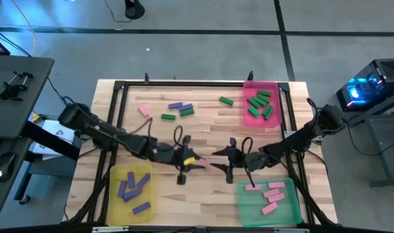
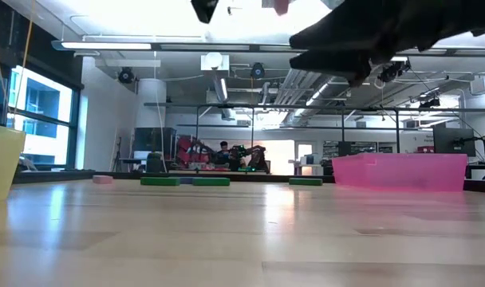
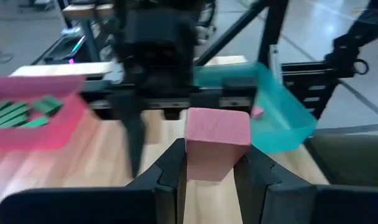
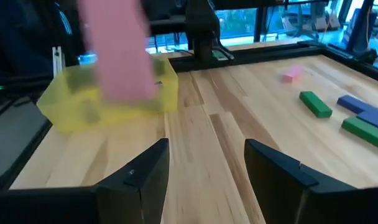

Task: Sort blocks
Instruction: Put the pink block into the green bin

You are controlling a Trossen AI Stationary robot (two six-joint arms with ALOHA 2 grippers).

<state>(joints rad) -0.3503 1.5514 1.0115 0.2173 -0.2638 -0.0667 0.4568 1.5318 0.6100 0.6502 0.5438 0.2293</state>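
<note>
Currently, three trays are seen on the table: pink tray (image 1: 260, 120) with green blocks (image 1: 260, 103), green tray (image 1: 245, 206) with pink blocks (image 1: 272, 194), yellow tray (image 1: 117, 199) with purple blocks (image 1: 132, 186). Mid-table, above the wood, a pink block (image 3: 217, 142) is clamped by the left gripper (image 1: 196, 162). It is faced by the right gripper (image 1: 224, 162), jaws spread, nothing held. Loose blocks (image 1: 179, 110) are left at the far side.

Both arms are dark, built of slim jointed segments with thin black cables looping beside the wrists. The left gripper (image 1: 196, 162) and right gripper (image 1: 218, 159) end in flat, matte black jaws with angular, tapered edges.
</note>
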